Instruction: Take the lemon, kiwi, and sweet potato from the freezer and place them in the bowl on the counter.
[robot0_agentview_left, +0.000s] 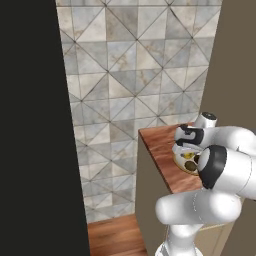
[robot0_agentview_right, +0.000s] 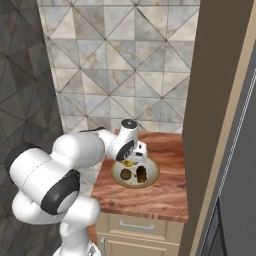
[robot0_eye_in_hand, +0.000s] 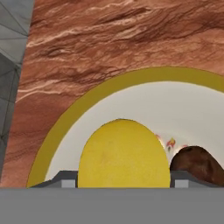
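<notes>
The yellow lemon sits between my gripper's two finger tips, and the gripper is shut on it. It hangs low over the cream bowl with the tan rim, which stands on the wood-grain counter. From the right base view my gripper points down at the bowl's left half, with the lemon under it. Two brown lumps lie in the bowl, a rounder one and a darker one; which is the kiwi and which the sweet potato I cannot tell. The left base view has the gripper above the bowl.
A tall brown cabinet side rises along the counter's right edge. Beyond it is the grey freezer front with a dark bar. A tiled wall backs the counter. A black panel stands at the left. Drawers sit below the counter.
</notes>
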